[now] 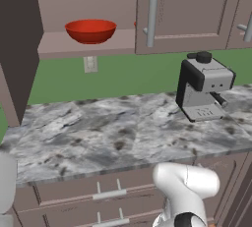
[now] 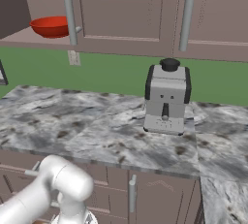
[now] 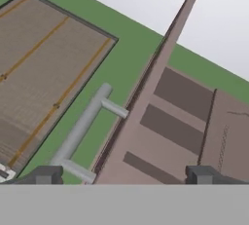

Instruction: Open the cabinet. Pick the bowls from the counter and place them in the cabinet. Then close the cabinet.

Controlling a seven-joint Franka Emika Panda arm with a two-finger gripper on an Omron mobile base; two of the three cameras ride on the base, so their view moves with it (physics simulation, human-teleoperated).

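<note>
One red bowl (image 1: 90, 30) is seen shelved at upper left inside the cabinet (image 1: 88, 5), its left door (image 1: 19, 49) swung open, no bowl left on the marbled counter (image 1: 123, 132), gripper (image 3: 124, 174) spread wide and empty, closing judged to remain.

Even flat rendered light, soft shadows, slight pixel blur.

No text, label, brand, number or sign can be read anywhere in these pictures. The grey-and-black boxy coffee machine (image 2: 166, 99) on the grey-and-white marbled stone tabletop (image 2: 87, 126) has a plain front with no lettering. The mauve-brown panelled wall cabinet doors (image 2: 121, 9) and the glossy red round bowl (image 1: 90, 30) inside are also unmarked.
</note>
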